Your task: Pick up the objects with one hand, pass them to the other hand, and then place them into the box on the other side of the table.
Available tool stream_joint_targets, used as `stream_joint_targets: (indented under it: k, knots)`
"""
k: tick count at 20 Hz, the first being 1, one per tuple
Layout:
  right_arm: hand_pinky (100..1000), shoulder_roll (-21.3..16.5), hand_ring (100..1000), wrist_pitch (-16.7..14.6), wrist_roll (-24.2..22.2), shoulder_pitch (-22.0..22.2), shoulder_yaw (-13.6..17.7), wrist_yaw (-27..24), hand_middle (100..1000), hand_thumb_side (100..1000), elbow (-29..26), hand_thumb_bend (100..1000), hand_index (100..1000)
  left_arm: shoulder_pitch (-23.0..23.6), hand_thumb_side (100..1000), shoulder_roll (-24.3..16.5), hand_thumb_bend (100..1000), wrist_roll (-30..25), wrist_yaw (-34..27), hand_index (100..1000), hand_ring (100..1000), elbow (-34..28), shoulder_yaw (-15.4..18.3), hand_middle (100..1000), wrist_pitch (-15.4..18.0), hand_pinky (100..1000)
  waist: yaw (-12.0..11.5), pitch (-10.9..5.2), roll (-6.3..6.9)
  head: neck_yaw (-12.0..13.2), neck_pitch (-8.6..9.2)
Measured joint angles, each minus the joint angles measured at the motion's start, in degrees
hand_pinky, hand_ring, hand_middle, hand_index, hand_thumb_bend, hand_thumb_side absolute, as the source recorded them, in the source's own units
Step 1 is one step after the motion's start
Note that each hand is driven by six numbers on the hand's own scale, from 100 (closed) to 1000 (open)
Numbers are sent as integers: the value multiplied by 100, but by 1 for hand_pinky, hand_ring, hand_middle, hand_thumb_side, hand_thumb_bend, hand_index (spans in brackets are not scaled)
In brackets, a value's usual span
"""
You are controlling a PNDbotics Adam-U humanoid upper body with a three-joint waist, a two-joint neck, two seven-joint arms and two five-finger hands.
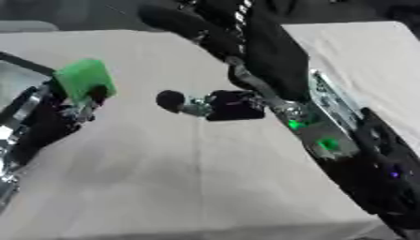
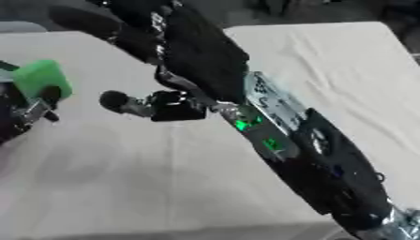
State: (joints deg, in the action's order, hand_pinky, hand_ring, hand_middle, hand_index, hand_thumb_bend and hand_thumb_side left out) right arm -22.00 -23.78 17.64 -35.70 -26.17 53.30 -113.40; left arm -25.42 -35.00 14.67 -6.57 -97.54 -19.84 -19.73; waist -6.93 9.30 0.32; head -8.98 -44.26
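The left hand (image 1: pixel 78 101) is gripping a green block (image 1: pixel 85 78), partly hiding it; the right hand (image 1: pixel 215 105) is reaching over the table (image 1: pixel 189 178), its fingers too blurred to read.

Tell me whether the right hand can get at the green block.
Probably yes: the right hand hangs just beside the green block, bare cloth between them. The left hand holds the block from below.

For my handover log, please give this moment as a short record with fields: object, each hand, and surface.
object: bright green block-shaped object, at the left
left hand: black left hand, fingers curled on the green object from below
right hand: black right hand, reaching towards the left, holding nothing; fingers unclear
gap: the hands are apart
surface: table with beige cloth
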Motion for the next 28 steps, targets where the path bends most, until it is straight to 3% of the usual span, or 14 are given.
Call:
stream_joint_targets:
  k: [4,8,10,12,14,17,21,24,25,26,28]
  knots:
    - [894,-3,834,20,16,50,0,13,902,100,0,459,929,-189,276,-154,100,923,837,545,866,1015,529,660,-437,601,32,-12,1,528,0]
    - [890,-5,825,24,8,93,-1,5,892,100,0,443,926,-510,295,-246,399,1393,1812,731,885,2334,866,740,-952,677,133,-40,23,1345,0]
    - [888,-6,822,24,-14,98,-2,-10,889,100,0,438,925,-657,372,-297,494,1326,2449,799,916,2995,946,783,-1171,718,193,-42,38,1667,0]
    - [887,-7,817,30,-35,124,-2,-17,884,100,0,433,924,-770,602,-343,663,1111,3048,876,990,3547,1042,849,-1361,783,241,-48,38,1875,0]
    - [888,-13,814,37,-57,147,-2,-34,881,100,0,429,924,-817,661,-395,746,786,3514,900,1000,3932,1147,874,-1499,811,275,-65,41,1974,3]
    - [887,-41,809,43,-88,150,-2,-62,876,100,0,426,924,-842,662,-503,819,301,4105,901,1000,4172,1285,883,-1644,813,289,-78,51,1993,11]
    - [888,-46,807,43,-131,199,-2,-69,874,100,0,420,925,-842,675,-595,774,-89,4591,865,1000,4138,1445,883,-1799,805,308,-142,66,1942,11]
    - [889,-49,808,57,-171,258,1,-96,876,100,0,417,927,-758,642,-644,727,-114,4601,822,1000,3732,1544,881,-1829,800,417,-213,39,1893,8]
    - [887,-52,808,73,-190,294,15,-116,877,100,0,361,928,-669,634,-665,719,-76,4530,813,1000,3465,1574,882,-1811,796,462,-270,24,1878,7]
    - [879,-61,810,95,-212,325,42,-133,879,100,-1,393,928,-559,609,-698,680,-21,4446,795,1000,3165,1601,881,-1804,795,497,-326,6,1858,7]
    - [875,-81,811,181,-261,419,128,-192,881,100,-1,373,928,-319,601,-759,659,126,4191,785,1000,2419,1665,882,-1730,795,550,-391,-28,1795,6]
